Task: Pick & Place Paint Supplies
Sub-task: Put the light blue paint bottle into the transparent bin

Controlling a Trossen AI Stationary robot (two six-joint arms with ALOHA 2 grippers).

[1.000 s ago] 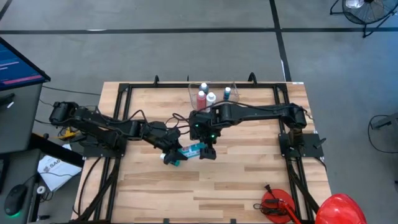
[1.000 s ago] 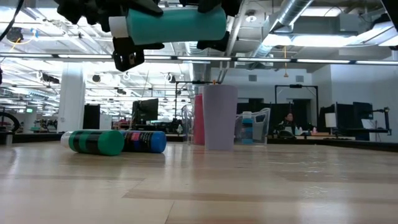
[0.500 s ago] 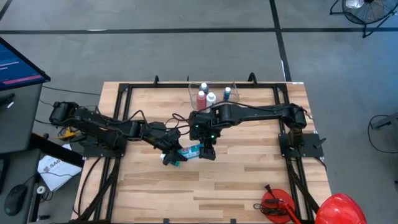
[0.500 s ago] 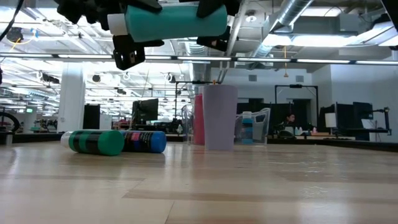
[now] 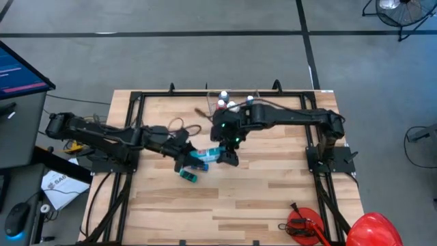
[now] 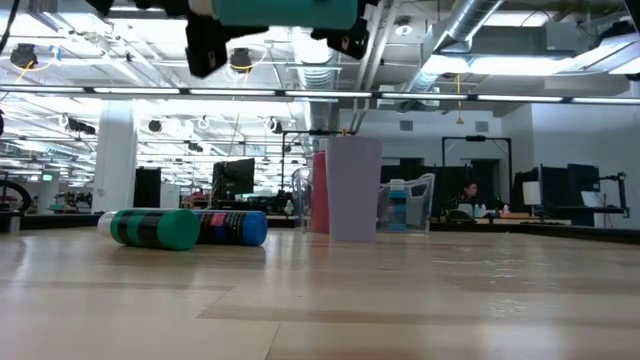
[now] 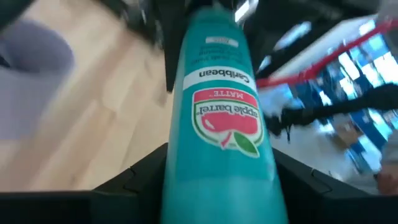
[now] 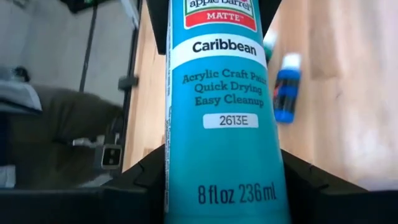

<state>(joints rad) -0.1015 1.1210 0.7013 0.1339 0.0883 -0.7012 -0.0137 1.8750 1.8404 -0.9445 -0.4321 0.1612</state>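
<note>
The teal paint bottle [image 5: 207,154] was held horizontally in the air above the middle of the table [image 5: 273,198], gripped at one end by the left gripper [image 5: 186,154] and at the other by the right gripper [image 5: 229,153]. In each wrist view the bottle filled the gap between that arm's two dark fingers, so both pairs of jaws were judged to be clamped on it; the double grip suggested a hand-over from one arm to the other, with neither side yet released. In the low view the same bottle [image 6: 285,10] was seen at the top edge of the frame, well clear of the tabletop, presumably so that it could be carried over the items lying below.

At the left of the low view a green bottle [image 6: 155,228] and a blue bottle [image 6: 235,227] lay on their sides, next to each other and not yet collected. Behind the purple cup [image 6: 354,189], the clear tub [image 6: 410,203] stood at the top centre of the table, already holding several white-capped bottles [image 5: 231,105]; it was judged to be the destination.
</note>
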